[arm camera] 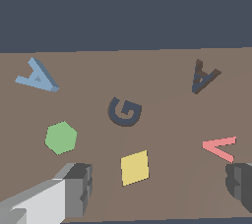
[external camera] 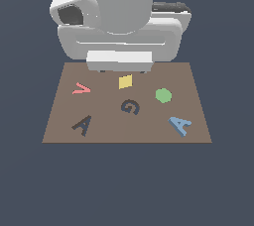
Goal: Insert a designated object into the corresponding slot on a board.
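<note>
Gripper: we see our gripper (arm camera: 160,183) with jaws spread wide, holding nothing, above the yellow square (arm camera: 135,167).
Blue A: our blue A (external camera: 180,125) lies on the board (external camera: 149,131), near its corner at the exterior view's right.
Slot: the A-shaped slot (external camera: 83,125) sits well apart, toward the exterior view's left.

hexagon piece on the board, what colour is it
Green; the hexagon shows best in the wrist view.

No readable text or labels.
</note>
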Tool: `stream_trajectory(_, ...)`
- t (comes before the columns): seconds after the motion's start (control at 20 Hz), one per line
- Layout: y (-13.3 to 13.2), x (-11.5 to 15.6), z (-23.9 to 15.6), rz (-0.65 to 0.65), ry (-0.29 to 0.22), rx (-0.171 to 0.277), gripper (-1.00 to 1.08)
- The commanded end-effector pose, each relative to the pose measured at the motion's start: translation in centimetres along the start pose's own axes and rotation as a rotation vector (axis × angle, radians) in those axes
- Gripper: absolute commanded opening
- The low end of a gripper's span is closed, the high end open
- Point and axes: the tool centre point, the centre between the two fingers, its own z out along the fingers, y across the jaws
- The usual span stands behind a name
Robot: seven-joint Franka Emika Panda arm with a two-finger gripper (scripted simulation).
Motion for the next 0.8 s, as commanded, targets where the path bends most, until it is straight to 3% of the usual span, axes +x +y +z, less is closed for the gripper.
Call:
stream_trajectory(0.0,0.0,0.0,0.0,0.000,0.000,0.000,1.00)
stream_trajectory(0.4,-0.6,0.9,0.8,-0.055,-0.002,0.002,1.00)
stream_trajectory(0.75,-2.6,3.0,2.8,-0.202,-0.006,0.006,1.00)
